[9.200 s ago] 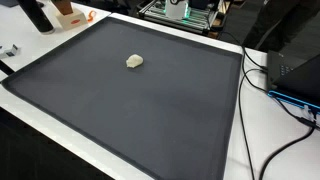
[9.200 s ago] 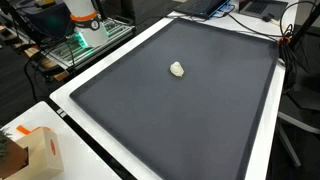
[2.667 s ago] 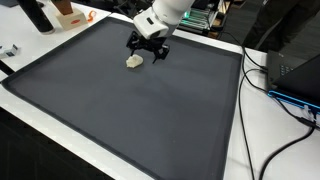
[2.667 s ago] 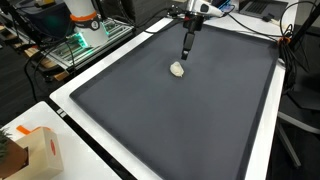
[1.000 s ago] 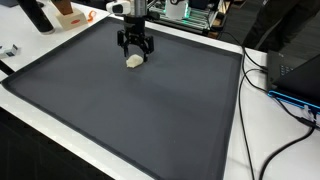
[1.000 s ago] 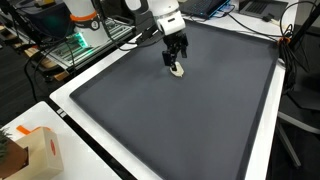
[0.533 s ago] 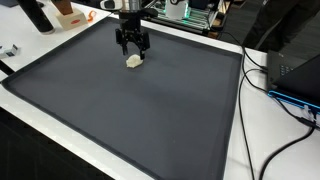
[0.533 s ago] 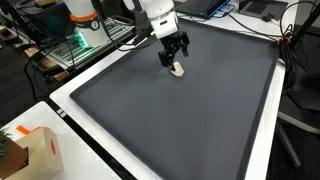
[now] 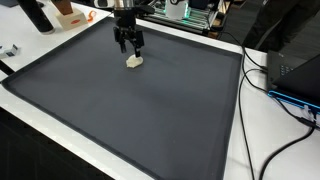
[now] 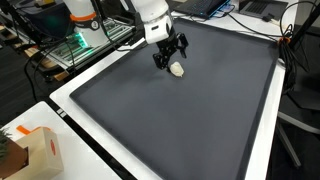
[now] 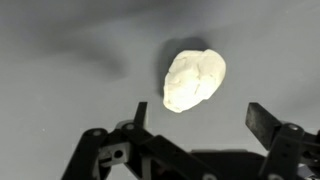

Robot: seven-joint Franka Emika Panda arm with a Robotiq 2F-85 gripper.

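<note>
A small cream-white lump (image 9: 134, 61) lies on the dark grey mat (image 9: 150, 110), toward its far side; it also shows in an exterior view as the lump (image 10: 177, 70) on the mat (image 10: 180, 120). My gripper (image 9: 129, 44) hangs just above and slightly behind it, fingers pointing down and spread apart; from another side the gripper (image 10: 168, 57) stands close beside the lump. In the wrist view the lump (image 11: 194, 79) sits ahead of the open gripper (image 11: 200, 112), a little beyond the fingertips, with nothing between them.
White table border surrounds the mat. A black device (image 9: 295, 75) and cables (image 9: 262, 72) lie at one side. A rack with green lights (image 9: 185, 12) stands behind. A cardboard box (image 10: 35, 150) sits near a corner.
The gripper has come down a long way toward the lump and shifted a little sideways, staying open. The lump has not moved.
</note>
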